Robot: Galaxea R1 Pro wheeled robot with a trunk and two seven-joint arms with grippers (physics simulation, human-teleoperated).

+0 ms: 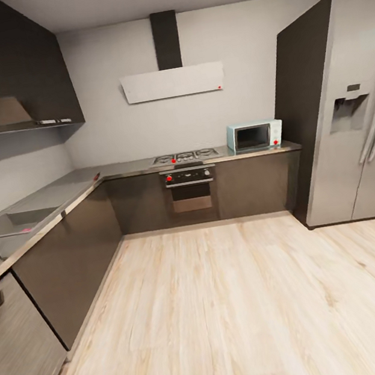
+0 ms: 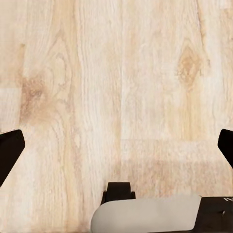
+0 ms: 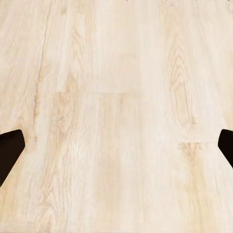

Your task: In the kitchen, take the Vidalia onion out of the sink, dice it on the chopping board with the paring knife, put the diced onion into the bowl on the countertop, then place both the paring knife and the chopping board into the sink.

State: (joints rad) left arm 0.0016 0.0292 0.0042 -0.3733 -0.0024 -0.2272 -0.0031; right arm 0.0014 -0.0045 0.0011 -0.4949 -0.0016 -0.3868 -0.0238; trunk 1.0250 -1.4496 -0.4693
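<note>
The head camera looked across a kitchen with a pale wood floor (image 1: 232, 308), where the grey countertop (image 1: 60, 193) ran along the left wall to the sink (image 1: 19, 220) and turned at the corner toward a gas hob (image 1: 185, 156), an oven (image 1: 191, 190), a light-blue microwave (image 1: 255, 136) and a steel fridge (image 1: 347, 118). A small red object (image 1: 96, 177) lay on the countertop near the corner, too small to identify. The left gripper (image 2: 116, 145) and the right gripper (image 3: 116, 145) both hung over bare floor with black fingertips (image 2: 9, 150) spread wide and nothing between them.
</note>
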